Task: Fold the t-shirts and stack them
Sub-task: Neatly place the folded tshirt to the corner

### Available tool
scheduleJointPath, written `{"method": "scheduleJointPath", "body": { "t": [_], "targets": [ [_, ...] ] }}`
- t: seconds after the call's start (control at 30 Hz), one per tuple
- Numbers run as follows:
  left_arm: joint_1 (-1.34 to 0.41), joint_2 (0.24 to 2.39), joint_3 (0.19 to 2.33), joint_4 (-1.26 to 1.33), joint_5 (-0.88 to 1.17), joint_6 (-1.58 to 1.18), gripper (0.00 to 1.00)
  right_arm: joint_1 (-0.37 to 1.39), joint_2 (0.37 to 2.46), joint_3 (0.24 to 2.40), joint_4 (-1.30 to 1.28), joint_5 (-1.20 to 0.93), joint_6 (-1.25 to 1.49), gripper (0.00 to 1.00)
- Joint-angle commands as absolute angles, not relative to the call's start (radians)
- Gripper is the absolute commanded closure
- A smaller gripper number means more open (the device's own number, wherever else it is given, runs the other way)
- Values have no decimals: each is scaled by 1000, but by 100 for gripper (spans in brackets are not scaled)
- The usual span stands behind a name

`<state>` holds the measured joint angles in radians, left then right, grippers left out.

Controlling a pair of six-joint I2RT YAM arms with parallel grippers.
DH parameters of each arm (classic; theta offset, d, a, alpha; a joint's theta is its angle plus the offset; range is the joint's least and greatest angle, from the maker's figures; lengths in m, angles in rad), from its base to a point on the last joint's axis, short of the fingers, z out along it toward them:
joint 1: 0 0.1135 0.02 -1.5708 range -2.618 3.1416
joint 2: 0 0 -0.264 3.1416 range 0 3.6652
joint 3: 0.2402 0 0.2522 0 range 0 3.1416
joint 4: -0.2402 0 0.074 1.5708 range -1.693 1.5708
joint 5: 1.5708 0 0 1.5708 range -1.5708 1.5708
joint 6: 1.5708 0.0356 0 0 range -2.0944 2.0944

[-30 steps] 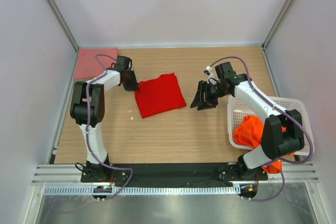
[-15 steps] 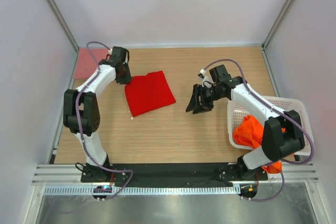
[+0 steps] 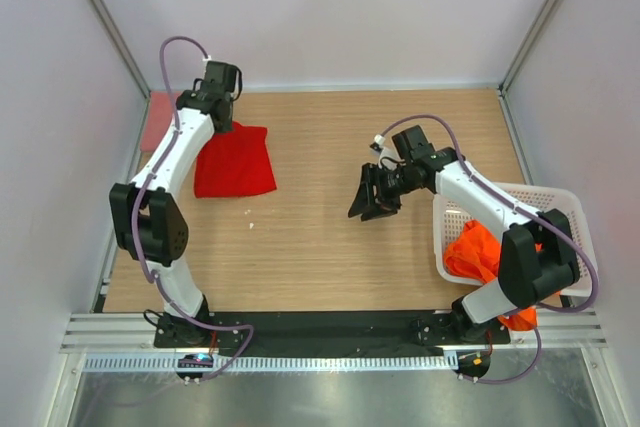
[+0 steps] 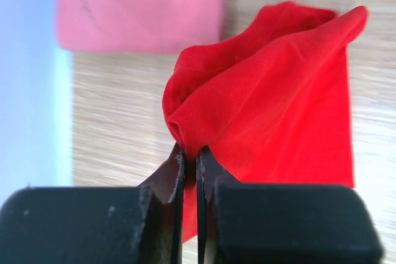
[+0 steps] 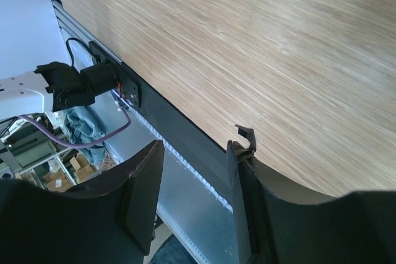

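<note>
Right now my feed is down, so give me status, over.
Left hand shut on red shirt, at its edge, near pink shirt. Right hand open, empty, above table. Nothing between the two shirts.

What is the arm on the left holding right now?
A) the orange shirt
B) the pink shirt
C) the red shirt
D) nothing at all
C: the left jaws are pinched shut on a bunched edge of the red shirt, while the pink shirt lies flat on the table beyond it.
</note>
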<state>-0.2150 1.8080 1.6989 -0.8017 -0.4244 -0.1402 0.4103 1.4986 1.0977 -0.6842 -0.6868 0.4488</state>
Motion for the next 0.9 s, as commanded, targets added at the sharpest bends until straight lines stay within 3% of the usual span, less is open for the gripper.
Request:
{"method": "scheduleJointPath", "body": {
  "t": [0.0,0.87],
  "targets": [
    [-216,1749,1779,-761,-545,30,100,423,1512,1094,-664,-713,456,48],
    [-216,1718,1985,-689,-673,265,100,428,1575,1120,-657,-723,457,47]
  ]
}}
